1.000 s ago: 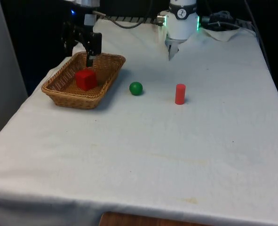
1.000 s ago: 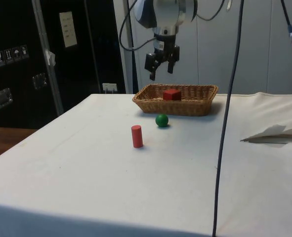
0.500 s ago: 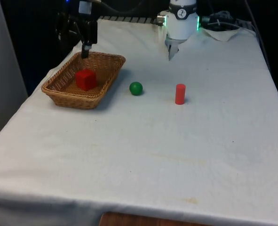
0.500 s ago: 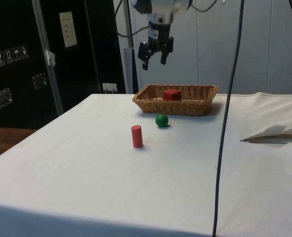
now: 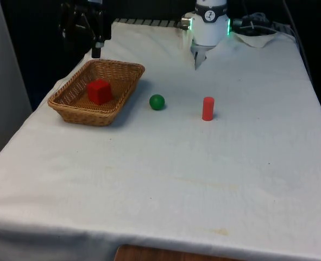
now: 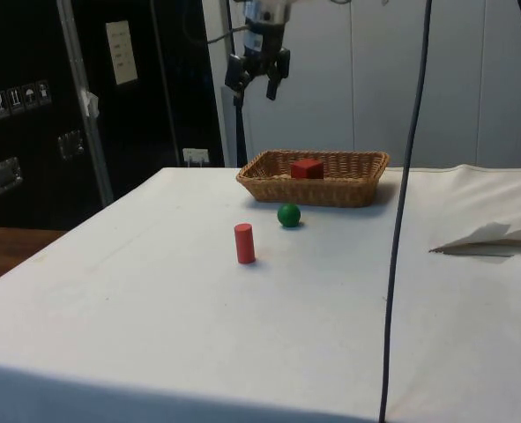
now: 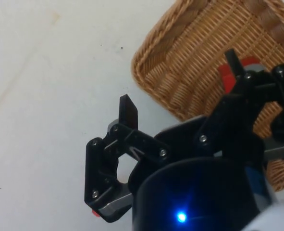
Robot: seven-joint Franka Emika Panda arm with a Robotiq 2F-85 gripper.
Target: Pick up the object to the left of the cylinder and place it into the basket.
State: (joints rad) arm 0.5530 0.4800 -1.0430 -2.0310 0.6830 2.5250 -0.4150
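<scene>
Tool point(image 6: 256, 83) up high above the surface point(image 5: 203, 163), off the basket's far corner in the side view, fingers spread apart w/ nothing between them. Wrist view looks down past one fingertip point(image 7: 129, 111) at white cloth and the basket rim. Wicker basket point(image 5: 73, 106) sits toward the front view's left, red cube point(image 5: 99, 91) lying inside it on the woven floor. Green ball point(image 5: 157, 101) rests on the cloth just beside the basket, betw. it and the red cylinder point(image 5: 207, 109). Cylinder stands upright, apart from the ball, toward the front view's right. Side view: ball point(image 6: 288, 215) near the basket wall point(image 6: 269, 189), not touching; cylinder point(image 6: 244, 243) closer to that camera. Cube point(image 6: 307, 168) peeks over the rim.
</scene>
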